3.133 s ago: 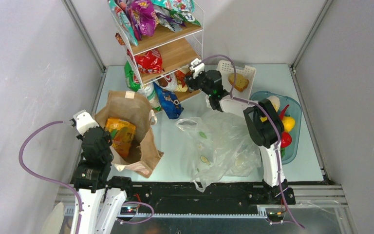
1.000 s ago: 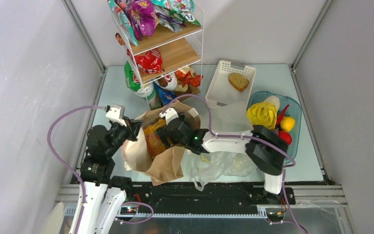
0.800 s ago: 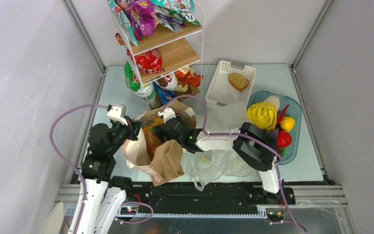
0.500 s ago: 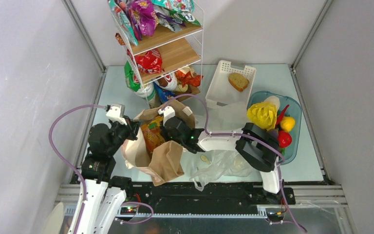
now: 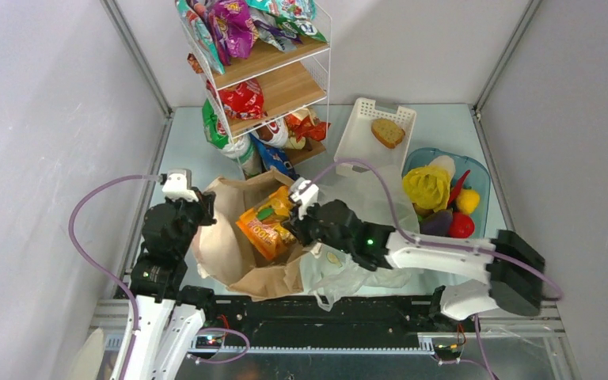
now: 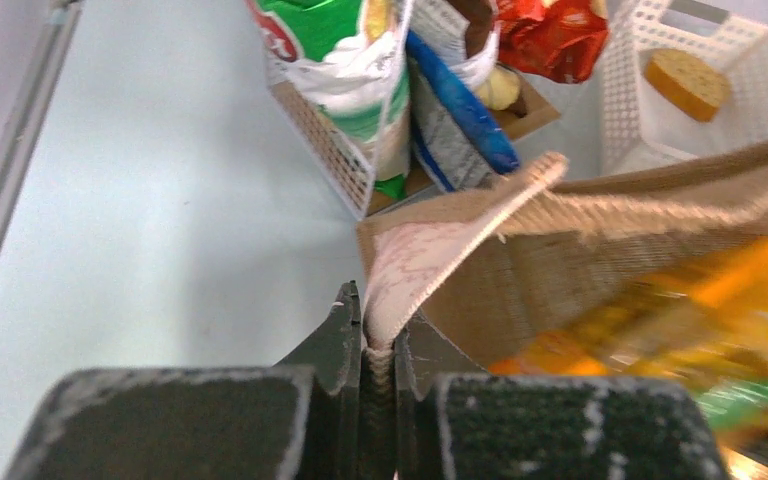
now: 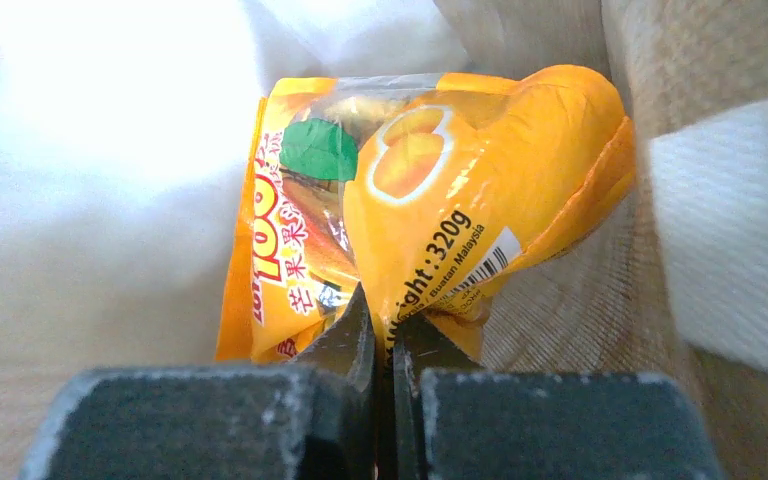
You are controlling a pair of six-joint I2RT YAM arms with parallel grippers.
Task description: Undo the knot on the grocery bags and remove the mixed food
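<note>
The left arm [image 5: 166, 233] and the right arm [image 5: 435, 255] are both built of glossy white links joined by chunky black motor housings, and each carries a small white camera block [image 5: 176, 184] near the wrist. A mauve cable [image 5: 73, 229] loops loosely off each arm, and a green light [image 5: 368, 241] glows on the right arm's black forearm. Seen from the wrist cameras, the jaws are dark grey, flat-faced wedges flecked with pale scuffs.
</note>
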